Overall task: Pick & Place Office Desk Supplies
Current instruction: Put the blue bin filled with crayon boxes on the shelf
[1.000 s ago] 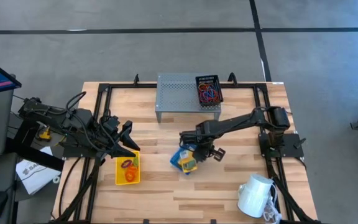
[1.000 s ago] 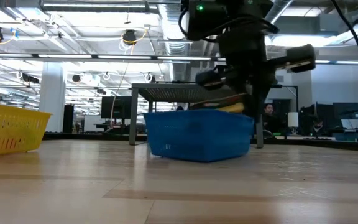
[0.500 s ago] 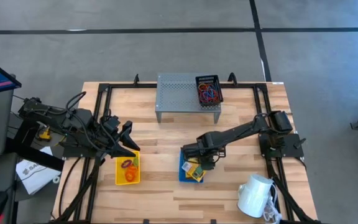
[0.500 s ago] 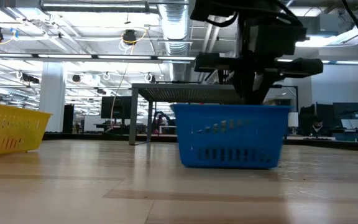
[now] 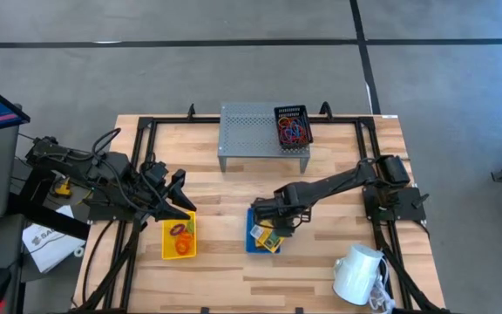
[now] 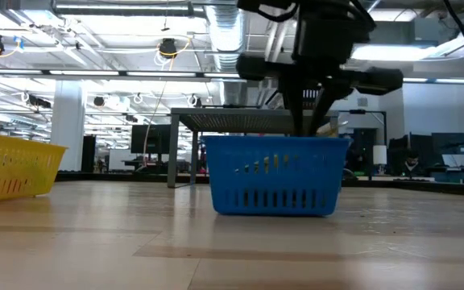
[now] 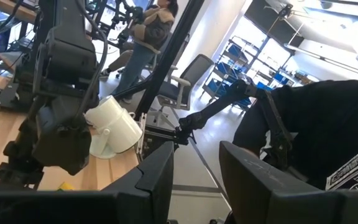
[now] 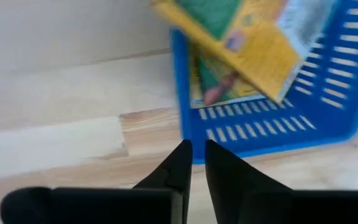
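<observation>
In the upright blue bin [image 5: 261, 242], yellow packets [image 8: 253, 46] lie tilted.

Our right arm stretches from its mount at the right side in toward the middle, wrist bent down, and the right gripper [image 8: 194, 163] points downward with its two dark fingers [image 8: 178, 167] nearly together, a narrow gap between them and nothing in it. Our left arm stays folded at the left side, the left gripper [image 7: 194, 180] partly open and empty.
</observation>
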